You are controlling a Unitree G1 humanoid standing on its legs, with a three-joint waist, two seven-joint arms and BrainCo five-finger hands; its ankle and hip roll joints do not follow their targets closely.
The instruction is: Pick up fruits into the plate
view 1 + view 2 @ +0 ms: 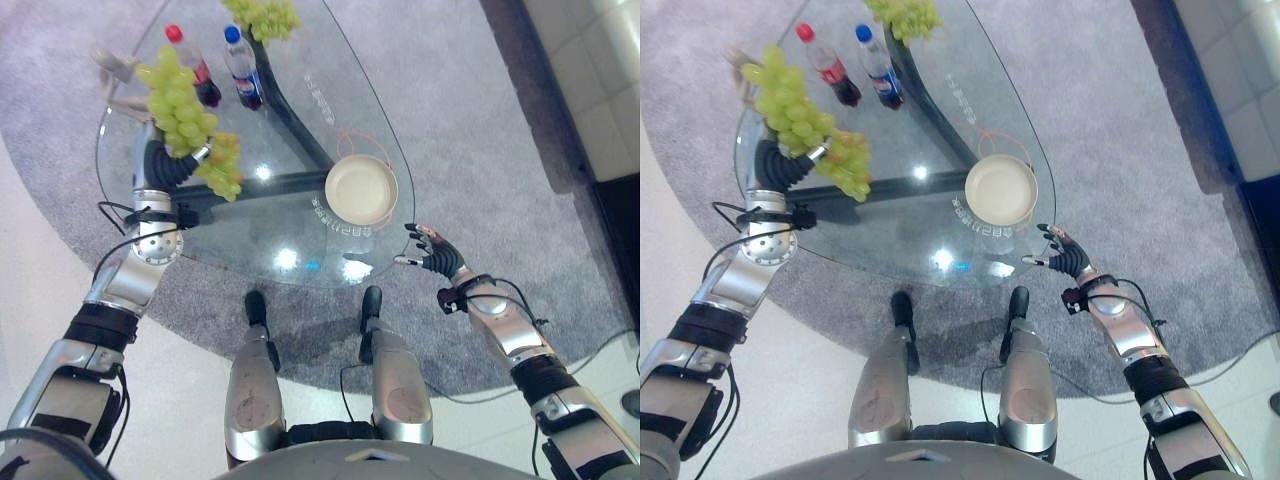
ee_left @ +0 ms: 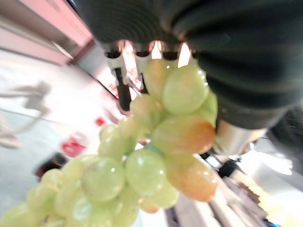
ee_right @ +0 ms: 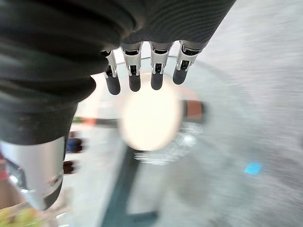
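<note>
Left eye view: a grey carpet (image 1: 470, 130) of short, even pile lies under the scene, with pale smooth floor (image 1: 30, 260) along its left and near edges. On the carpet stands a rounded glass worktop (image 1: 300, 60), transparent and glossy, carried on a dark frame (image 1: 290, 125) that shows through the glass.

Near the worktop's front right edge sits the plate (image 1: 361, 189), round, shallow and cream-coloured; nothing lies in it. At the far side stand two small dark drink bottles, one with a red cap (image 1: 193, 65) and one with a blue cap (image 1: 242, 68), upright and just beside each other. A second bunch of green grapes (image 1: 264, 16) lies at the far edge, well apart from the plate.

The left hand (image 1: 172, 162) is raised over the left part of the worktop and holds a large grape bunch (image 1: 178, 110): round, smooth, pale green berries, a few tinged orange at the lower end. In the left wrist view the fingers (image 2: 124, 85) curl against the fruit.

The right hand (image 1: 432, 251) hovers just off the worktop's front right rim, near the plate, touching nothing. In the right wrist view its fingers (image 3: 134, 75) hang relaxed and apart.
</note>
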